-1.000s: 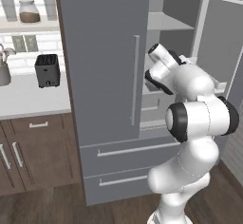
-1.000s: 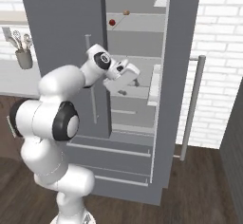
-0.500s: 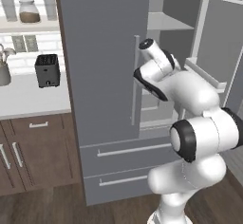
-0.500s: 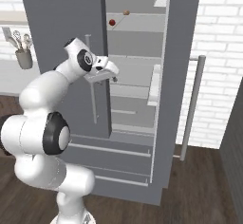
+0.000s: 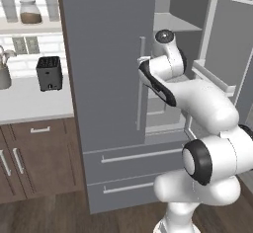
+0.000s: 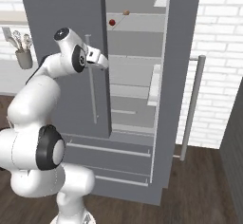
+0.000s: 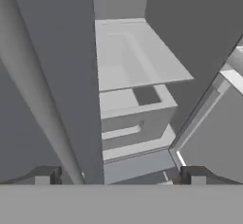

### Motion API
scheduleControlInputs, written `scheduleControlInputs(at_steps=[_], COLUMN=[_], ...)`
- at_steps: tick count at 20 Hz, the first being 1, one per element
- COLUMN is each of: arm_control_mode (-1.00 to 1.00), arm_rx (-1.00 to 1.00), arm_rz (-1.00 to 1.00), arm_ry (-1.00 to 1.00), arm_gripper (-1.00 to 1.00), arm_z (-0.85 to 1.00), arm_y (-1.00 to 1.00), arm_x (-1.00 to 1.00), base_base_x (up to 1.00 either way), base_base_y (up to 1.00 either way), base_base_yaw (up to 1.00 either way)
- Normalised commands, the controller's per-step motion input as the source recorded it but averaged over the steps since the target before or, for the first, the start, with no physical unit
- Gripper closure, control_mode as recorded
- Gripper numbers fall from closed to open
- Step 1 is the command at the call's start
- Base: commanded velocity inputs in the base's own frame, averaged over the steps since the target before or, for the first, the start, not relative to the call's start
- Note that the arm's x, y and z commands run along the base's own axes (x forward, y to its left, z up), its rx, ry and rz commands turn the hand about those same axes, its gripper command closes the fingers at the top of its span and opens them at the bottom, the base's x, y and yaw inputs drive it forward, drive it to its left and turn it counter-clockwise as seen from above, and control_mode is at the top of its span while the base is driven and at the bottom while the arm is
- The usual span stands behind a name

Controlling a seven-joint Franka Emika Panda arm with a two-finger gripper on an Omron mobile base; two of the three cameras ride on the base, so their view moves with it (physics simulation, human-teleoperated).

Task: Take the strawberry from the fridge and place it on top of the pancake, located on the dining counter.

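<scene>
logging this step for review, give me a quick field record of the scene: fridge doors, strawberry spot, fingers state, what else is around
fridge: left door shut, right door swung open
strawberry: on an upper shelf inside, a small tan lump just beyond it
gripper: at the shut door's edge beside its bar handle, below the strawberry's shelf
fingers: spread wide, nothing between them
task state: strawberry not yet grasped
nearby: black toaster on the white worktop left of the fridge
</scene>
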Motion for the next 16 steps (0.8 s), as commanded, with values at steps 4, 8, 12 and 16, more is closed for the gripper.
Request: scheduleControlInputs(at_steps=[4,8,12,16], arm_control_mode=[-1.00,-1.00,-1.00,-1.00], arm_rx=[0.00,0.00,-0.02,-0.01], arm_rz=[0.28,0.27,0.09,-0.05], arm_ry=[-0.13,-0.01,-0.05,-0.03], arm_gripper=[-1.00,-1.00,-1.00,-1.00], arm_z=[0.53,0.38,0.04,-0.01], arm_y=[0.59,0.56,0.04,0.00], arm_x=[0.00,0.01,0.38,0.17], base_base_x=[0.00,0.00,0.00,0.00], base_base_y=[0.00,0.00,0.00,0.00], base_base_yaw=[0.00,0.00,0.00,0.00])
